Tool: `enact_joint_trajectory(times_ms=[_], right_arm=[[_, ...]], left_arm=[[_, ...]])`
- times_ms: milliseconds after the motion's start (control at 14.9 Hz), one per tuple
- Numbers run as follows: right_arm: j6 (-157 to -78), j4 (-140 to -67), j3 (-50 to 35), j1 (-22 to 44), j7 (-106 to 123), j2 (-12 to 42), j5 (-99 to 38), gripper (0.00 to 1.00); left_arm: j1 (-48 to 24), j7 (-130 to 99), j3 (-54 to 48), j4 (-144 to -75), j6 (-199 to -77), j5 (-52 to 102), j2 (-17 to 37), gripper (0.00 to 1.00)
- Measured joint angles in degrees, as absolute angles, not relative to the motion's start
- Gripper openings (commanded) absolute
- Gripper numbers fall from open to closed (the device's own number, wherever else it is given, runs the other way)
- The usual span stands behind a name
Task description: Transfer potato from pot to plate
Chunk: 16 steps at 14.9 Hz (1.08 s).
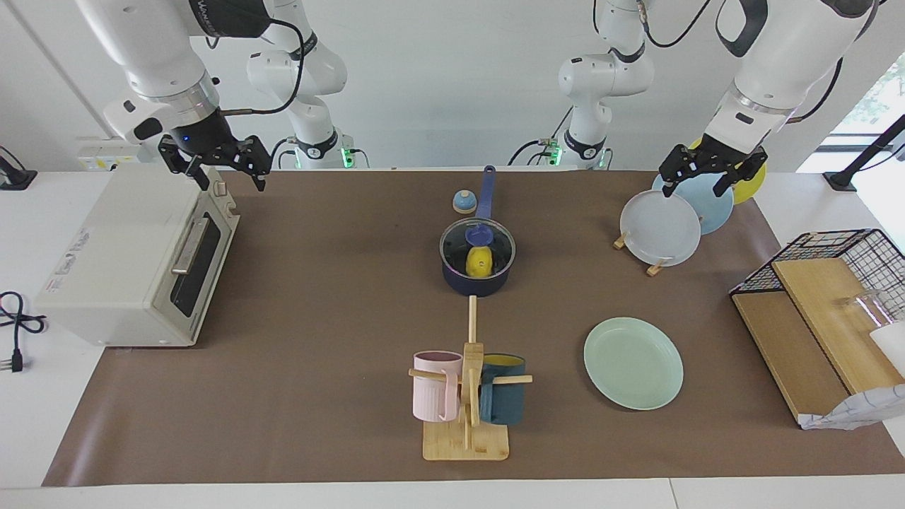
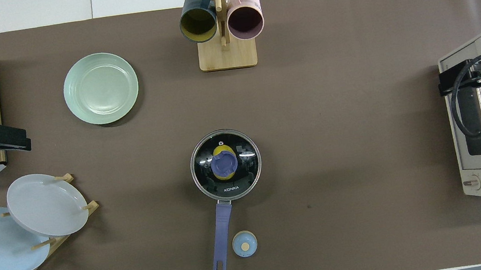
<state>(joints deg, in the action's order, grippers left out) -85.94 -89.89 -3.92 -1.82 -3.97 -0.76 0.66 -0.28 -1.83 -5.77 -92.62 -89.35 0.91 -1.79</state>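
Potato [image 1: 479, 261] is seen inside the pot [image 1: 475, 281], under the glass lid [image 1: 477, 244] w/ blue knob, which is seated on the pot rim. Pot is taken as landmark, set mid-mat [image 1: 318, 297]; its handle [image 1: 485, 192] is pointed toward the robots. A small blue bell [image 1: 464, 202] is placed just beside the handle, nearer the robots than the pot body. Plate [image 1: 633, 363] is laid flat, farther from the robots than the pot & toward the L arm's end of the table, well apart from it. Mug rack [image 1: 468, 396] w/ pink and navy mugs is stood farther from the robots than the pot, roughly in line w/ it. Plate rack [image 1: 661, 227] w/ grey-white, light blue & yellow plates is found toward the L arm's end from the pot. Toaster oven [image 1: 134, 261] is set toward the R arm's end from the pot.

Left gripper [image 1: 710, 172] is held up near the plate rack, fingers spread apart, nothing gripped. Right gripper [image 1: 215, 164] is held up over the oven, fingers likewise apart, nothing gripped. Neither is in contact w/ pot or lid.
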Motion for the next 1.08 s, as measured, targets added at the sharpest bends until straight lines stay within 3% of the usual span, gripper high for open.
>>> enact_joint_trajectory(times_ms=[740,1076], right_arm=[[-86.2,-89.9,-4.1,0.1,-3.9,-0.8,0.5,1.00],[-91.1,-90.1,-4.7,2.8,-3.9,-0.4,-3.1,1.00]], left_arm=[[-0.3,-1.8,-5.8,-92.6,-89.3,0.9,-1.8,1.00],[-0.3,-1.8,-5.8,-92.6,-89.3,0.9,-1.8,1.00]])
